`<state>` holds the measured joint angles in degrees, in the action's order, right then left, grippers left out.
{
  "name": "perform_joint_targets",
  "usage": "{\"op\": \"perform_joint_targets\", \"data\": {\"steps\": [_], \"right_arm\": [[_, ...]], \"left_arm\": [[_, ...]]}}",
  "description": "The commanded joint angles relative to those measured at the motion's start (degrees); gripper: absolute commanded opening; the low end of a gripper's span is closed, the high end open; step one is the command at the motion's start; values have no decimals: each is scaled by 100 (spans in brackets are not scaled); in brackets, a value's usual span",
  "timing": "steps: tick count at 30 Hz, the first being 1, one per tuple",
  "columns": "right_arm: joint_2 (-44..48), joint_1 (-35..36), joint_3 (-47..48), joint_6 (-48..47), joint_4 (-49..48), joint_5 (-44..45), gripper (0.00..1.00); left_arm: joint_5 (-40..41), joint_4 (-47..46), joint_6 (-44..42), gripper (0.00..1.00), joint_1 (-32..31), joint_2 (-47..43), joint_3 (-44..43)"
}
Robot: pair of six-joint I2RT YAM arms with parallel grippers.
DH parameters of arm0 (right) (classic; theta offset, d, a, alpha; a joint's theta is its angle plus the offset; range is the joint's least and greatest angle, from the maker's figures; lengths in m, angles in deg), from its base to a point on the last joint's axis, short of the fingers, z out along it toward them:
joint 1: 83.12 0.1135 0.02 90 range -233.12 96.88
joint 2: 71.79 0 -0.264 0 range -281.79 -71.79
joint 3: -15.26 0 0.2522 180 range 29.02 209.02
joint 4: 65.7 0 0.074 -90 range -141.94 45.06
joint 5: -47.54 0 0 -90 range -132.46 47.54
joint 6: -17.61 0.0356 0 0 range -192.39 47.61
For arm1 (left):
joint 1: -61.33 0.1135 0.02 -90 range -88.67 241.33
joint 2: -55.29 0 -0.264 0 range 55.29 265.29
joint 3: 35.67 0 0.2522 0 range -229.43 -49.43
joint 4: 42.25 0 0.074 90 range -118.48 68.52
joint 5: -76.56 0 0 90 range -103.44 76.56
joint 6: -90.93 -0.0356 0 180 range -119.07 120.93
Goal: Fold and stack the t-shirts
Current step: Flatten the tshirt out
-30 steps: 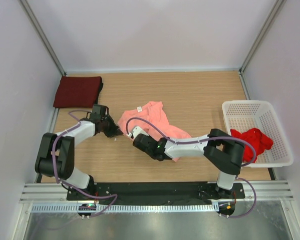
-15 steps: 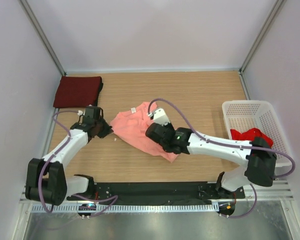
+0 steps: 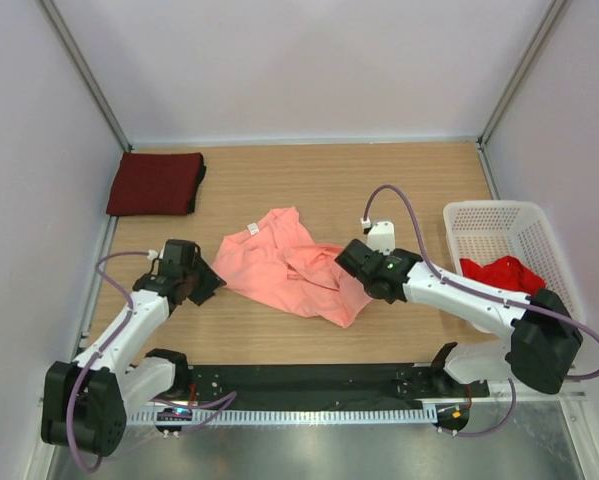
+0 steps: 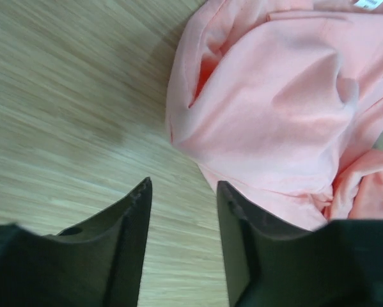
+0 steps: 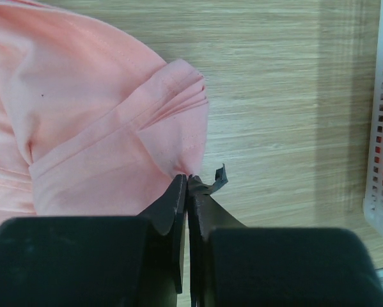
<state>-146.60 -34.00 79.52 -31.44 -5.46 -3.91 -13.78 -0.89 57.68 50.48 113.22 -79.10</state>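
While three t-shirts are lying in view, the salmon-pink t-shirt (image 3: 279, 270) rumpled mid-table, the maroon t-shirt (image 3: 156, 183) folded far left and the red t-shirt (image 3: 504, 275) inside the one basket (image 3: 499, 212) at right, the left gripper (image 4: 181, 188) is standing released, having backed leftward off the pink cloth. The right gripper (image 5: 188, 179), now farther right, is pinching its right edge, its arm reaching low and leftward.

Presents as a pale wood-grain surface (image 3: 399, 185). Bears a folded dark maroon t-shirt (image 3: 156, 183) in the far left corner, a crumpled salmon-pink t-shirt (image 3: 279, 268) near the middle, and a white perforated basket (image 3: 494, 206) at the right edge, well apart from both.
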Motion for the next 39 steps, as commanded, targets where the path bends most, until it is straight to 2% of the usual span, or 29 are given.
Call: {"op": "perform_joint_targets", "data": {"steps": [1,2,3,9,10,14,20,28,34,39], "right_arm": [[229,-157,83,370,-51,-110,9],[247,-244,109,379,-42,-189,13],[282,-411,118,361,-95,-268,21],[441,-843,380,37,-604,-996,37],[388,-843,451,-269,-718,-1137,42],[-137,-852,662,-1579,-2007,-2856,53],[-1069,-843,1172,-3196,-3037,-3774,57],[-2090,-764,1927,-4576,-3267,-4224,61],[-2845,-694,2797,-5044,-2531,-4479,63],[-3092,-571,2904,-5176,-2249,-4689,63]], "left_arm": [[-2,18,-128,49,13,-133,-311],[-10,27,-181,50,13,-107,-477],[-1,44,-225,50,22,-72,-557],[-107,-53,-638,54,22,367,-1040],[-115,-26,-683,54,22,490,-1189],[-46,-43,-771,56,22,991,-1313],[-115,-307,-762,59,22,1387,-1208],[164,-325,-850,59,22,1467,-900],[657,-351,-841,62,22,1502,-812],[623,-500,-762,64,30,1668,-944]]}}
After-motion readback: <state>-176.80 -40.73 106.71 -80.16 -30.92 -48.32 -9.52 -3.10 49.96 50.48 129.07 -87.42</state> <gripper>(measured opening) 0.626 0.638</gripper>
